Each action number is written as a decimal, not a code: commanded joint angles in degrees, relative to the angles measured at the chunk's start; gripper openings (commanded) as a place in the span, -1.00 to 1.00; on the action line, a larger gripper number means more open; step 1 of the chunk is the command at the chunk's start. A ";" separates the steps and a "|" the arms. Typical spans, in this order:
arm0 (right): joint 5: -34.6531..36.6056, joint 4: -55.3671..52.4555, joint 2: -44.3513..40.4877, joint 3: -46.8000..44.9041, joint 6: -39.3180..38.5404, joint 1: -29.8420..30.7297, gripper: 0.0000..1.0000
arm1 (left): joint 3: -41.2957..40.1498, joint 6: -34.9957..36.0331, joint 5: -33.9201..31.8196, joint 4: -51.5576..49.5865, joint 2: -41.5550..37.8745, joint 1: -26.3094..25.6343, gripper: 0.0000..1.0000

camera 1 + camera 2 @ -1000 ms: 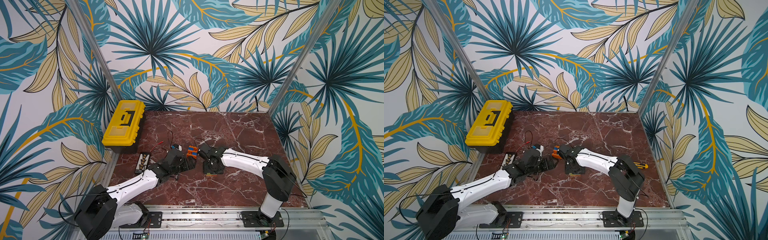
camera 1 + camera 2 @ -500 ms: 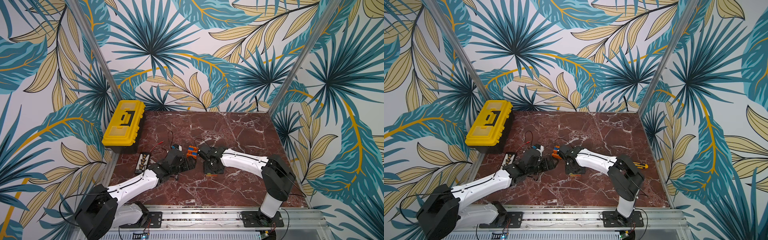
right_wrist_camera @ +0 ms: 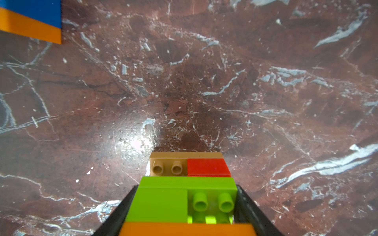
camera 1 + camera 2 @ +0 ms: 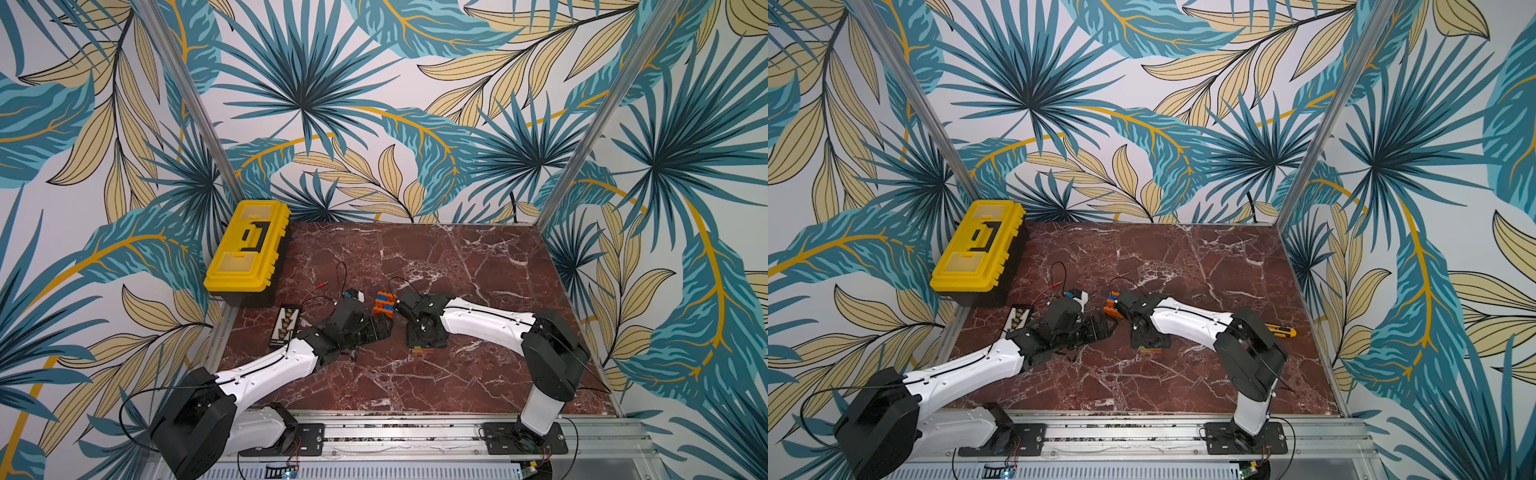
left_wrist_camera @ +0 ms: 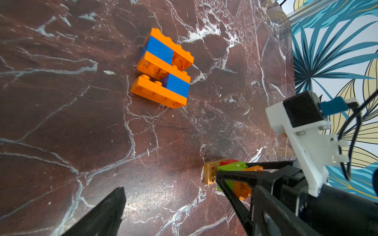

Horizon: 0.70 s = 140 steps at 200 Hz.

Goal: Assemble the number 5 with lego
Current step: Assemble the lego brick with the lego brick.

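- The right claw [image 3: 185, 194] is clamped on the flat side walls of a mixed stack [image 3: 184, 183] of tan, red, lime green and orange bricks
- The left claw [image 4: 376, 330] gapes wide and holds nothing
- That stack sits near the middle of the worktop [image 4: 478, 270], long axis running out along the fingers and tan end leading; I cannot tell whether it touches the surface
- The orange-and-blue piece [image 5: 163, 67] lies flat just beside it, toward the left edge: 3 parallel orange bars joined by 2 blue bricks at alternating ends, studs pointing sideways
- Judged: light, rigid and slick, and the stud joints may pop under twisting, so pinch across the bars' smooth walls
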 commanded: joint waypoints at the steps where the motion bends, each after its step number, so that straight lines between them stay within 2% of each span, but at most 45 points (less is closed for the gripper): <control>1: -0.16 -0.66 1.76 -2.82 0.87 -0.07 0.25 | -0.20 -0.13 0.13 -0.43 0.42 0.23 0.99; 86: -2.41 2.04 2.00 -8.49 1.59 -0.99 0.23 | -0.19 -0.21 0.20 -0.42 0.65 0.23 1.00; 140: -1.84 -0.20 2.99 -6.74 0.57 -0.98 0.22 | 0.45 -0.22 0.82 -0.36 1.81 0.25 0.99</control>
